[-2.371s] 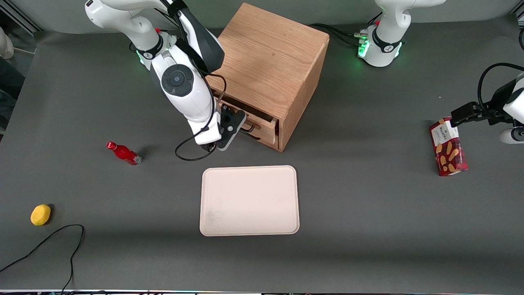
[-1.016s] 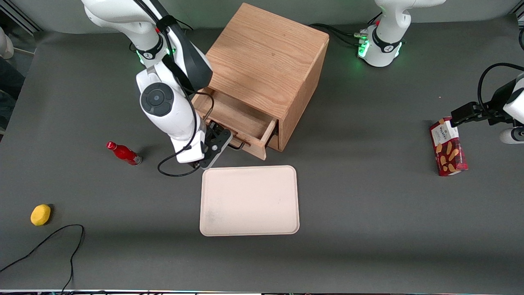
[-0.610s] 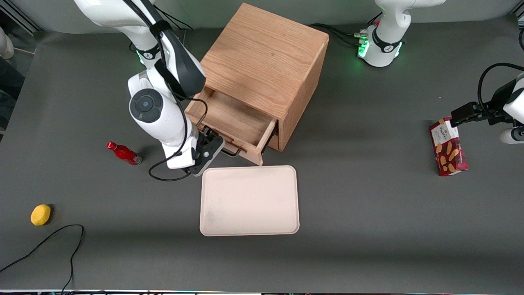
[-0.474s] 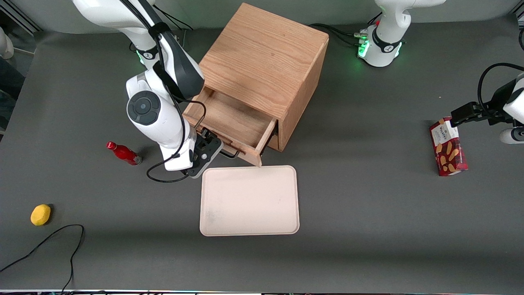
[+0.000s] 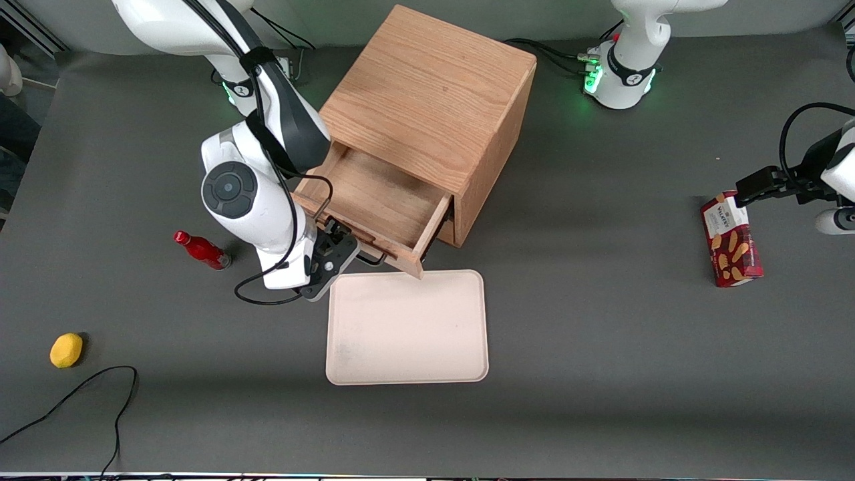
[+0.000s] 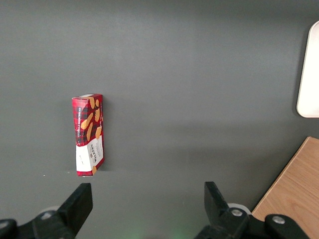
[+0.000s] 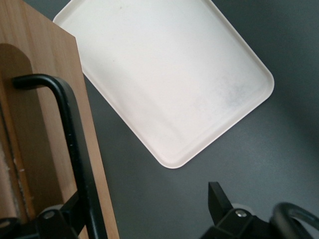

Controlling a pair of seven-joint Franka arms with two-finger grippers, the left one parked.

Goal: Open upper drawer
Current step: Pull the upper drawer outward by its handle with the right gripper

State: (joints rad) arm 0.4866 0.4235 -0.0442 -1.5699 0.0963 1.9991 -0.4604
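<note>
The upper drawer (image 5: 377, 200) of the oak cabinet (image 5: 434, 100) stands pulled well out, its bare wooden tray showing from above. Its front corner reaches over the edge of the white tray (image 5: 406, 327). My right arm's gripper (image 5: 334, 257) is in front of the drawer, at its black wire handle (image 5: 366, 258). In the right wrist view the gripper (image 7: 144, 199) is open, its fingers wide apart. The handle (image 7: 75, 144) runs between them, close against one finger (image 7: 67, 216), along the drawer's front panel (image 7: 45, 99).
The white tray (image 7: 164, 74) lies just nearer the front camera than the drawer. A red bottle (image 5: 202, 250) and a yellow lemon-like thing (image 5: 66, 350) lie toward the working arm's end. A red biscuit box (image 5: 731, 239) lies toward the parked arm's end.
The upper drawer has slid from almost shut to well out toward the front camera. My gripper moved with the handle the same way, nearer the white tray.
</note>
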